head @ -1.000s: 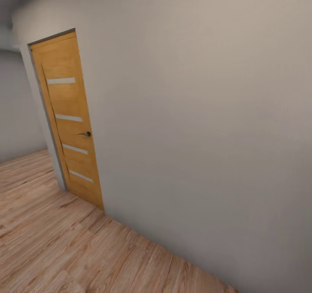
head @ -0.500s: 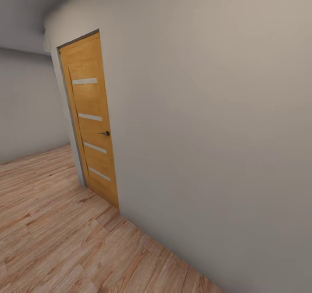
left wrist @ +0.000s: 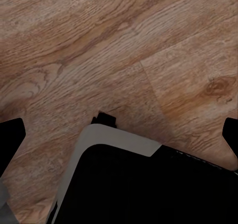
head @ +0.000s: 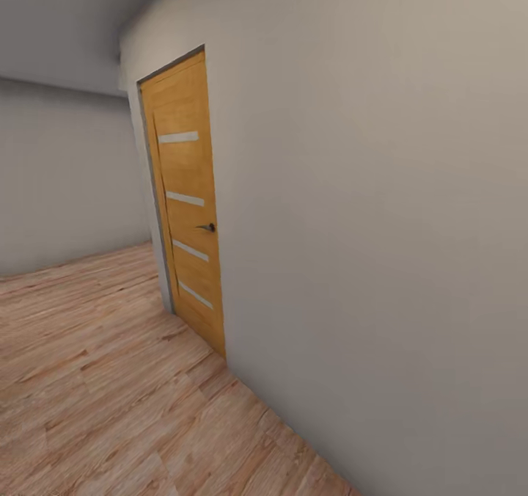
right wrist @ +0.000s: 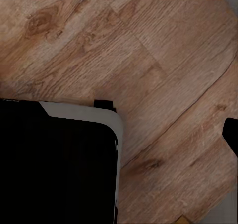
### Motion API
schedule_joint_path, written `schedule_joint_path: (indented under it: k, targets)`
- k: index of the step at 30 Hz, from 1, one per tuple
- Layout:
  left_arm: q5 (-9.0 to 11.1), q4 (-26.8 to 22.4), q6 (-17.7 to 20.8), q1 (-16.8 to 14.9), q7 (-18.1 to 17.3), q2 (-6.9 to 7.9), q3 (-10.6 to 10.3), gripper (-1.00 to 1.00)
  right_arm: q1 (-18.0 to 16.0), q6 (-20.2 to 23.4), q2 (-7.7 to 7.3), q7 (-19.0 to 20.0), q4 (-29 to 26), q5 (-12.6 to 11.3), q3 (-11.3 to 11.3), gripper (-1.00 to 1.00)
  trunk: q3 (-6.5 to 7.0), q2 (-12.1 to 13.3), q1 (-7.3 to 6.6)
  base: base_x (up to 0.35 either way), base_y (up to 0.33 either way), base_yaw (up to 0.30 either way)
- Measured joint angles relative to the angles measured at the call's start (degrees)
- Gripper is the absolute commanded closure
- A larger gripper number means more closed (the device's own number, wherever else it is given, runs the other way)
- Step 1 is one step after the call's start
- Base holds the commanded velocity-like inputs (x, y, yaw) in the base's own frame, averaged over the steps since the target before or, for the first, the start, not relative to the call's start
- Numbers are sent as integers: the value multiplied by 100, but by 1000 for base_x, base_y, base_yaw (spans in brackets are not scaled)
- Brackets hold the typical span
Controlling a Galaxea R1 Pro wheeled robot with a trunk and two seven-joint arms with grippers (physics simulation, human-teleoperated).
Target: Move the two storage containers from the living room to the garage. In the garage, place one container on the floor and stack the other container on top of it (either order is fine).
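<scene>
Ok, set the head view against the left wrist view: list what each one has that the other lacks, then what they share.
Head view: a closed wooden door with a dark handle, set in a pale wall.
Left wrist view: the robot's black base and the fingertips of the left hand, set wide apart.
Both: the light wood plank floor.

Our head camera looks obliquely along a wall (head: 381, 224) toward a wooden door (head: 187, 210); both wrist cameras face straight down, close above the plank floor (left wrist: 124, 45), which all views share.
</scene>
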Motion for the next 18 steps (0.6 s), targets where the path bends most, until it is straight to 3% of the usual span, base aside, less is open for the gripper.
schedule_joint_path:
  k: [18]
  targets:
    - [0,0,-9,-1,0,1,0,-100,0,0,0,0,0,0,0,-100,0,0,0,298,0,269]
